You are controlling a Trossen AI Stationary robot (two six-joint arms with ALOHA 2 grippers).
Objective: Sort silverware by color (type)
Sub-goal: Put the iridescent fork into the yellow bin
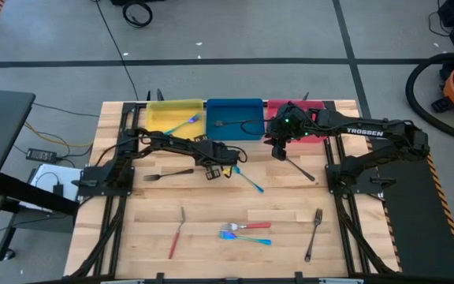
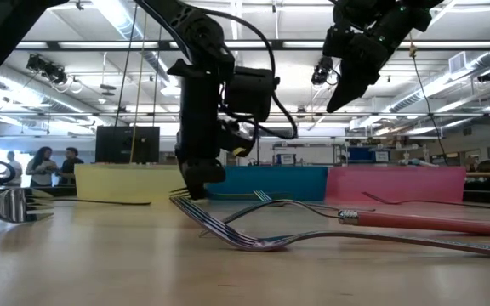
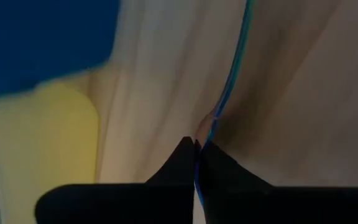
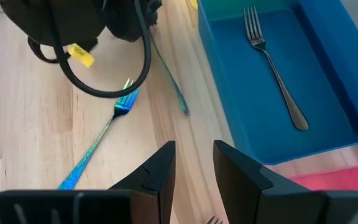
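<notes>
Left hand [image 1: 233, 168], high view: lowered on the worktop [image 1: 211, 252] below the blue tray [image 1: 234, 118], at the blue utensil [image 1: 250, 181].
Low view: left hand [image 2: 196, 189] touches the worktop.
Left wrist view: fingers [image 3: 179, 163] pressed together on the blue utensil [image 3: 229, 87].
Right wrist view: right hand [image 4: 193, 163] raised, jaws apart, nothing held; grey fork [image 4: 272, 65] in the blue tray [image 4: 340, 81].

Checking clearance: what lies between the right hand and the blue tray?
High view: nothing lies between the right hand and the blue tray, only bare wood.
</notes>
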